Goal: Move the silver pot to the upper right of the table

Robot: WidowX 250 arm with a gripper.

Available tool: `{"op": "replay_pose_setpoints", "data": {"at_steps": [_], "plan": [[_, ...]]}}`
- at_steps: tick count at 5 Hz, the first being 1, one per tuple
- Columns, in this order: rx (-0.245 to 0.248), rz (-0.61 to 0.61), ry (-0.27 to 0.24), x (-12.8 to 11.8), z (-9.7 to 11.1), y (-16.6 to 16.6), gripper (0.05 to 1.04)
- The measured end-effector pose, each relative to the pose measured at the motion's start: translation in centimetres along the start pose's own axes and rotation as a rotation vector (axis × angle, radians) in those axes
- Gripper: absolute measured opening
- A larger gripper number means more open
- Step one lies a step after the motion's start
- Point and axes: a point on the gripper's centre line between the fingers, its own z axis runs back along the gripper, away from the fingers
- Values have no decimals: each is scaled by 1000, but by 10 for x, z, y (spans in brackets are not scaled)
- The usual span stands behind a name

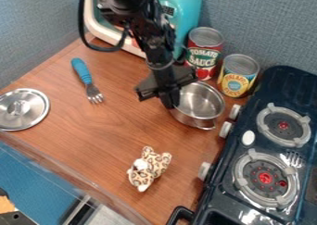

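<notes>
Gleaming and open-topped, the silver pot (199, 104) shows us a round, shallow, smooth metal body with a bright rim. It sits upright right of centre on the wooden table (102, 134), near the two cans (205, 50) and left of the stove (217, 196). We see one small loop handle (206, 126) pointing toward the view's bottom, slightly right; the round bowl gives us no clear long axis. The gripper (168, 101) is at its left rim, but we cannot tell whether it is clamped.
</notes>
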Motion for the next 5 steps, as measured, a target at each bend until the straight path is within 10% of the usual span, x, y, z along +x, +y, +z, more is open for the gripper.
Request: {"op": "replay_pose_setpoints", "data": {"at_steps": [1, 3, 4, 5], "plan": [[-14, 8, 11, -3, 0, -3, 211], [14, 0, 37, -10, -1, 5, 791], [-13, -40, 45, -1, 27, 3, 1000], [-33, -83, 39, 6, 57, 4, 1002]]}}
